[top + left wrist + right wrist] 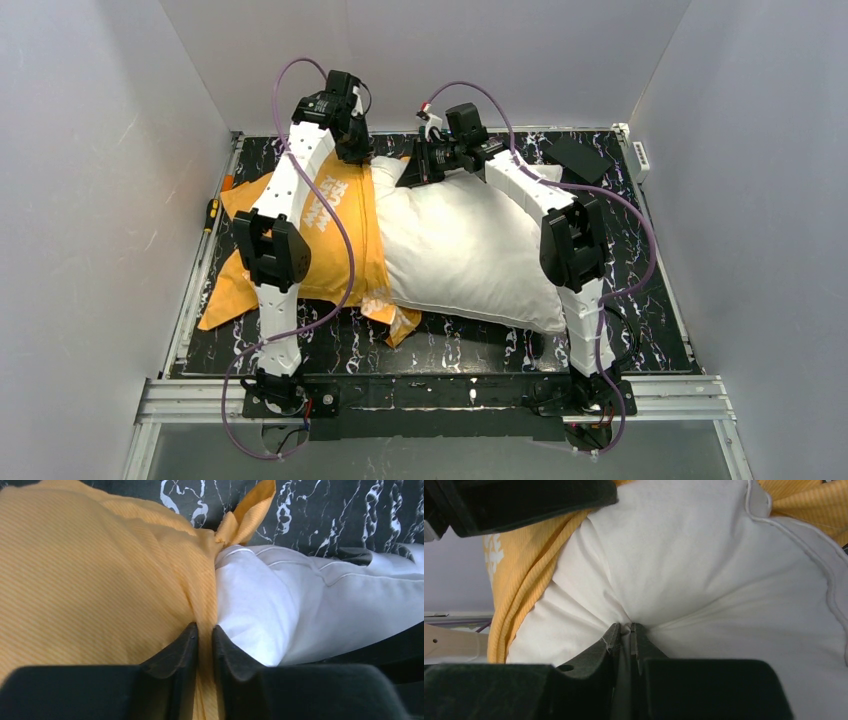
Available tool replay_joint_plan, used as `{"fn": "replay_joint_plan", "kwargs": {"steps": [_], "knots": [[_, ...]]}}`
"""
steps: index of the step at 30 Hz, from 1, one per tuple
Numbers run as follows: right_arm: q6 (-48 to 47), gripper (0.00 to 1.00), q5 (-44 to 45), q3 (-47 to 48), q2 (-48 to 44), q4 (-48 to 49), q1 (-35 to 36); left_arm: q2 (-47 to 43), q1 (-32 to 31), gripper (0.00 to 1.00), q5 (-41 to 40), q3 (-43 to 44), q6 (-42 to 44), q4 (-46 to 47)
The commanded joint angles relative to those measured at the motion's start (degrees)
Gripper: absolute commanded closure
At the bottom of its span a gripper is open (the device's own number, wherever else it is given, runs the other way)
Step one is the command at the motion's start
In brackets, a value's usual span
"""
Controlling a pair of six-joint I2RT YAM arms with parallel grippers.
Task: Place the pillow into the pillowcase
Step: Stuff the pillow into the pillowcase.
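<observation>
Pillow [470, 250], plump, off-white and plain, is lying lengthwise across the middle of the black, white-veined bench [480, 345]. Its right end is reaching toward the bench's right edge. A thin corded seam is running around its border. Its left end is sitting inside the pillowcase [365, 230], while most of its length is showing bare.

Bright orange, finely ribbed cloth of the pillowcase is wrapping the pillow's left portion, with white lettering facing up. Loose orange corners are spreading flat toward the bench's left edge and near edge. The mouth of the case is bunching in a ridge across the pillow.

At the far side of the pillow, the left gripper [205, 630] is pinching the orange rim of the case where it is meeting the white cloth. Its jaws are nearly together with the fabric running between them. Just beside it, the right gripper [625, 627] is pinching a tuck of the pillow's white cover. Those jaws are almost touching, and creases are fanning out from the pinch.

A screwdriver [212, 210] is lying along the bench's left edge.
</observation>
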Motion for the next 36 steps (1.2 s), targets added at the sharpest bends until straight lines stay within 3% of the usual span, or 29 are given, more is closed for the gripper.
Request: {"fn": "replay_joint_plan", "kwargs": {"steps": [1, 5, 8, 14, 16, 20, 25, 29, 36], "knots": [[-0.3, 0.81, -3.7, -2.0, 1.0, -7.1, 2.1, -1.1, 0.1, 0.99, 1.8, 4.7, 1.4, -1.5], [-0.5, 0.82, -4.5, -3.3, 0.4, -6.4, 1.7, -3.9, 0.2, 1.00, 9.7, 5.1, 1.5, 2.2], [2.8, 0.86, -7.6, -5.9, -0.8, -0.4, 0.7, -7.5, 0.2, 1.00, 17.4, 3.4, -1.5, 7.0], [15.1, 0.90, -11.4, -10.9, -1.6, 15.0, -0.2, -12.6, -1.3, 1.00, 37.5, -6.1, -22.7, 28.6], [22.3, 0.90, -12.9, -14.8, -1.6, 24.2, -0.2, -12.7, -3.8, 1.00, 38.7, -7.0, -28.1, 34.6], [47.2, 0.91, -13.8, -25.1, -1.2, 53.2, -0.3, -10.7, -11.7, 1.00, 39.0, -6.4, -35.3, 41.7], [63.0, 0.93, -12.9, -30.6, 1.8, 72.5, -1.3, -11.2, -19.4, 1.00, 37.3, -12.4, -43.3, 54.9], [59.3, 0.93, -12.0, -31.1, 1.7, 66.7, -2.4, -11.6, -22.2, 1.00, 36.0, -9.8, -39.3, 51.3], [43.8, 0.94, -8.5, -24.9, 2.7, 39.9, -2.9, -12.8, -27.6, 1.00, 33.8, -7.4, -35.2, 47.5]]}}
